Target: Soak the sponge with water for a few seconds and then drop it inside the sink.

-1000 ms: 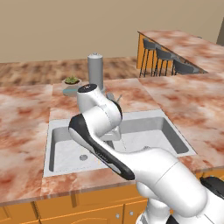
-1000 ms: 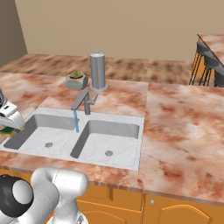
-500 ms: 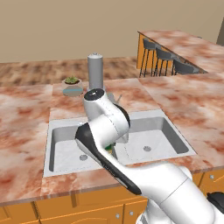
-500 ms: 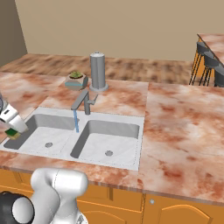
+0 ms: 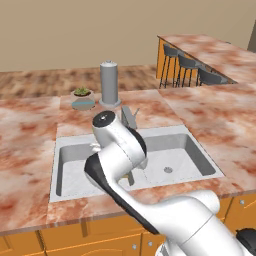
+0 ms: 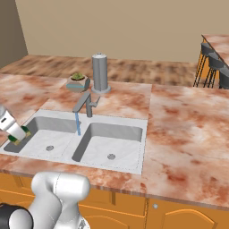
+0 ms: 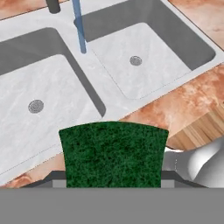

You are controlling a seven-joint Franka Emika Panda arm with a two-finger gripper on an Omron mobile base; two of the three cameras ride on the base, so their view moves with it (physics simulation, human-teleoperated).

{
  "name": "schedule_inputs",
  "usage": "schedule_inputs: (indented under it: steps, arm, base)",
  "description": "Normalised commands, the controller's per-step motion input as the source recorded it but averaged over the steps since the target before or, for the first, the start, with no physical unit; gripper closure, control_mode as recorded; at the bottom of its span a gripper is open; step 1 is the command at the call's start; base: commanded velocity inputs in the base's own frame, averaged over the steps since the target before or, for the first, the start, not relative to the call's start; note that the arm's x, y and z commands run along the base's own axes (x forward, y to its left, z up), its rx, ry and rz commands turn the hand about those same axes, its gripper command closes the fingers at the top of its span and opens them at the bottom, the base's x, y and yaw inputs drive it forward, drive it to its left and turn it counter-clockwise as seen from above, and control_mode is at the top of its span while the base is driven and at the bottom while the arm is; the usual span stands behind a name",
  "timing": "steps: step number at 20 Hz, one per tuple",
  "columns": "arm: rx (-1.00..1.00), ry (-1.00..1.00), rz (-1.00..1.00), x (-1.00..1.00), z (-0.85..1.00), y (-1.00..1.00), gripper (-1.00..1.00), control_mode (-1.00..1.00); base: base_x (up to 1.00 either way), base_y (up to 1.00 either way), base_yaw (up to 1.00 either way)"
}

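The green sponge [image 7: 113,153] sits between my gripper's [image 7: 113,177] fingers, scouring face toward the camera, and the gripper is shut on it. In the right base view the gripper [image 6: 17,135] hangs with the sponge [image 6: 19,137] over the front left corner of the sink [image 6: 112,118]. A thin blue stream of water [image 6: 78,124] runs from the grey faucet [image 6: 85,102] onto the divider between the two bowls. In the hand view the water [image 7: 79,26] falls well ahead of the sponge, beyond the sink's front rim [image 7: 111,111]. My arm hides much of the sink [image 5: 200,150] in the left base view.
A grey cylinder canister [image 6: 99,73] and a small potted plant [image 6: 78,82] stand behind the faucet. Marble counter [image 6: 188,129] surrounds the sink. Dark bar stools [image 5: 187,70] line a raised counter at the far right. Wooden cabinet fronts [image 6: 179,214] run below the counter edge.
My arm has dipped lower in the left base view. The gripper has carried the sponge slightly lower and nearer the sink's left bowl. The water keeps running.
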Motion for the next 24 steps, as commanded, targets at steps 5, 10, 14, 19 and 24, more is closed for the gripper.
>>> schedule_inputs:
  steps: [5,10,14,19,24]
  arm:
    - [-0.12,-0.06,0.0,0.02,0.0,-0.04,1.0,-1.0]
    - [-0.1,-0.03,-0.01,0.01,0.0,-0.08,1.0,-1.0]
    - [-0.05,-0.04,-0.03,0.13,0.0,-0.19,1.0,-1.0]
    - [-0.01,-0.15,-0.03,0.24,0.0,-0.1,1.0,-1.0]
    - [0.0,-0.2,-0.04,0.2,0.0,-0.13,1.0,-1.0]
  base:
    - [0.0,0.0,0.0]
    - [0.0,0.0,0.0]
    - [0.0,0.0,0.0]
    - [0.0,0.0,0.0]
    - [0.0,0.0,0.0]
